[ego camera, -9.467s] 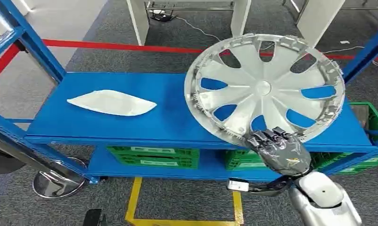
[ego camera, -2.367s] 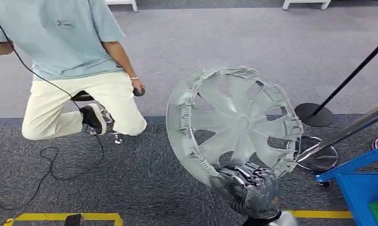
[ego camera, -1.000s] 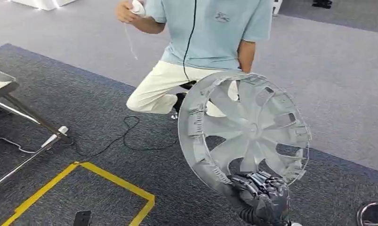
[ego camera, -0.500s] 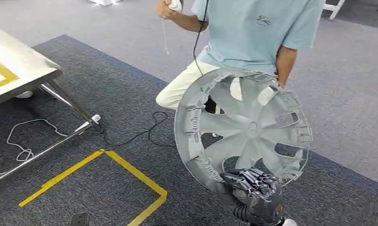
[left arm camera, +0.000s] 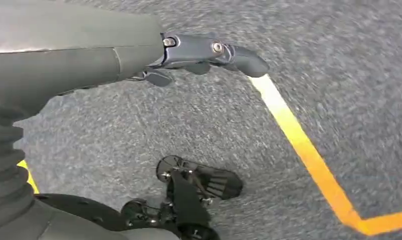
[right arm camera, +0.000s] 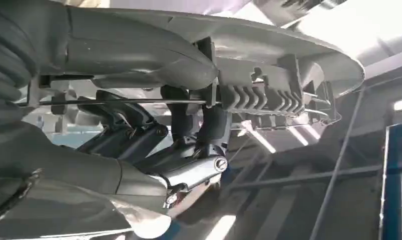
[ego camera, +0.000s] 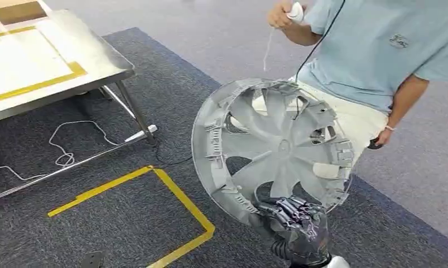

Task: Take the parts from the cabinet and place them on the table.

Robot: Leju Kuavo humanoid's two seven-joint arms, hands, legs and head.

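Since half a second ago the robot's view has swung further round, so the steel table [ego camera: 54, 61] with its yellow tape outline now fills the upper left corner, and the crouching person [ego camera: 377, 61] in a pale blue shirt has slid to the upper right.

The robot's right hand [ego camera: 299, 226] is low and right of centre in the head view. Its dark fingers [ego camera: 283, 209] are curled over the bottom rim of a large silver wheel cover [ego camera: 271, 148], holding it upright in the air, tilted a little. Its ribbed inner face, with clips around the edge, is turned toward the robot. From the right wrist camera, the fingers [right arm camera: 188, 125] wrap around the clipped rim of the wheel cover [right arm camera: 269, 55] with the thumb pressed along it. The cover is off the table, well to the right of it, above grey carpet [ego camera: 99, 223].

The left hand [left arm camera: 138, 55] hangs over the carpet beside a yellow floor line [left arm camera: 309, 155]. It holds nothing, and its fingers are stretched out and slightly apart.

On the floor, a yellow tape corner [ego camera: 177, 195] lies below the table, and a white cable [ego camera: 65, 151] trails by the table legs. The person holds a small white controller [ego camera: 295, 11] in a raised hand.
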